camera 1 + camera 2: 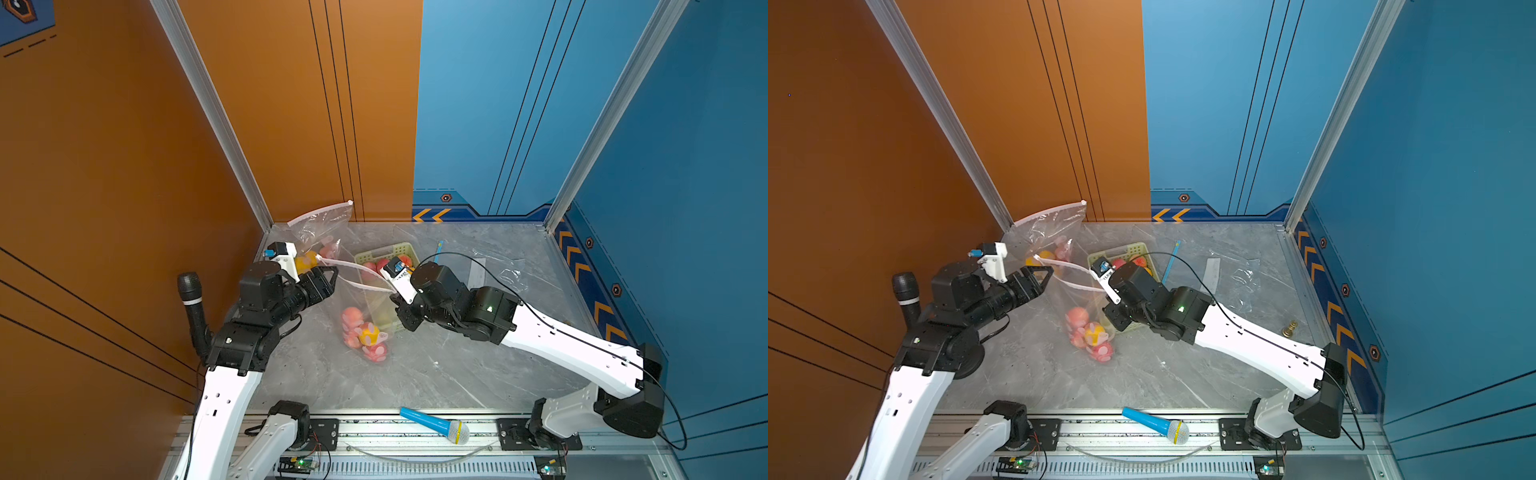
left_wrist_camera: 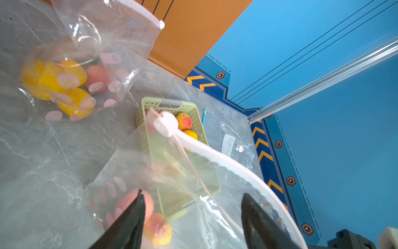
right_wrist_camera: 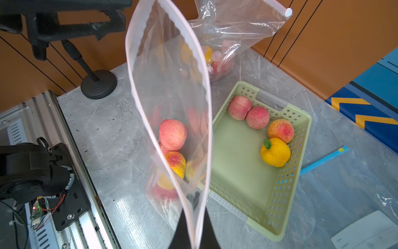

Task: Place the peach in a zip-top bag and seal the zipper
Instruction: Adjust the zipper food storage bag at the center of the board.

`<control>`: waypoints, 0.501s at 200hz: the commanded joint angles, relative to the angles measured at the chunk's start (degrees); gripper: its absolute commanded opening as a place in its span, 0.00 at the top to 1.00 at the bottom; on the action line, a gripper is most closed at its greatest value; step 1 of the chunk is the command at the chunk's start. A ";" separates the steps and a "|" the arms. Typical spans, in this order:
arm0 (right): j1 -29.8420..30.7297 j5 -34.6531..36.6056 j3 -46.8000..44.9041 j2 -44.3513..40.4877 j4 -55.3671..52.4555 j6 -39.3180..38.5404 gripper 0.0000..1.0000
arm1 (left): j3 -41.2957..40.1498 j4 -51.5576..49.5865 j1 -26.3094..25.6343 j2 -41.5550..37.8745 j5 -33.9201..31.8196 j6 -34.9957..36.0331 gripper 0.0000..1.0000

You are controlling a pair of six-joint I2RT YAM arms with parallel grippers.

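While pinched at one rim end by right gripper, clamped tight: zip-top bag, held upright, bottom on table, mouth gaping, zipper unsealed. At bottom inside: peach, atop other fruit. Left gripper: spread wide, clasping nothing, near slider. Just beside bag: green basket, four fruits. Rear corner: second bag, fruit-filled.

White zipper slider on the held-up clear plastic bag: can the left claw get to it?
Probably yes. The open left claw faces the white zipper slider, nothing blocking it, while the shut right claw pinches the clear plastic bag's other end.
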 commanded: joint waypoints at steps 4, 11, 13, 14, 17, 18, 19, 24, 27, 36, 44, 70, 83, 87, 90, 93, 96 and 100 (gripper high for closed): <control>-0.52 -0.13 1.98 -2.26 -4.07 -1.95 1.00 | -0.75 2.08 0.85 -3.25 -2.85 0.45 0.27; -0.70 0.27 2.00 -2.65 -4.57 -2.10 1.00 | -1.32 2.56 1.01 -4.16 -3.20 0.54 0.24; -0.76 0.41 1.94 -2.78 -4.71 -2.18 1.00 | -1.62 2.80 0.97 -4.47 -3.31 0.58 0.24; -0.82 0.50 1.92 -2.86 -4.84 -2.23 1.00 | -1.76 2.87 0.96 -4.62 -3.33 0.61 0.24; -1.00 0.59 1.96 -3.01 -5.09 -2.35 1.00 | -1.99 3.18 1.03 -5.01 -3.55 0.71 0.24; -1.02 0.68 1.93 -3.11 -5.20 -2.36 1.00 | -2.12 3.32 1.04 -5.16 -3.62 0.68 0.24; -0.99 0.82 1.87 -3.20 -5.30 -2.41 1.00 | -2.23 3.49 1.04 -5.28 -3.70 0.71 0.24; -1.16 1.11 1.85 -3.54 -5.70 -2.59 1.00 | -2.70 4.04 1.17 -5.86 -3.82 0.92 0.24; -1.28 1.24 1.81 -3.76 -5.97 -2.76 1.00 | -3.07 4.37 1.20 -6.25 -3.95 1.11 0.23; -1.78 1.63 1.64 -4.44 -6.82 -3.15 1.00 | -3.93 5.50 1.21 -7.31 -4.22 1.49 0.23; -2.41 1.83 1.25 -5.26 -7.38 -3.49 1.00 | -4.84 6.55 1.23 -8.11 -4.26 2.19 0.23; -5.19 1.08 -0.67 -8.25 -8.43 -5.00 1.00 | -8.54 10.66 1.22 -9.87 -2.61 4.98 0.23; -7.04 -0.44 -2.41 -10.21 -8.26 -6.15 1.00 | -10.06 13.49 1.22 -10.16 -0.18 6.62 0.23; -7.66 -0.94 -2.97 -10.85 -8.11 -6.51 1.00 | -10.69 14.66 1.22 -10.23 0.81 7.15 0.23; -8.08 -1.21 -3.38 -11.36 -8.06 -6.59 1.00 | -11.05 15.63 1.23 -10.25 1.51 7.53 0.23; -8.62 -1.45 -3.84 -11.89 -7.91 -6.82 1.00 | -11.48 16.57 1.18 -10.31 2.32 7.88 0.23; -9.14 -1.89 -4.28 -12.36 -7.80 -7.06 1.00 | -12.07 17.68 1.21 -10.35 3.15 8.24 0.23; -9.85 -2.36 -4.89 -12.97 -7.58 -7.31 1.00 | -12.69 19.16 1.14 -10.36 4.09 8.69 0.23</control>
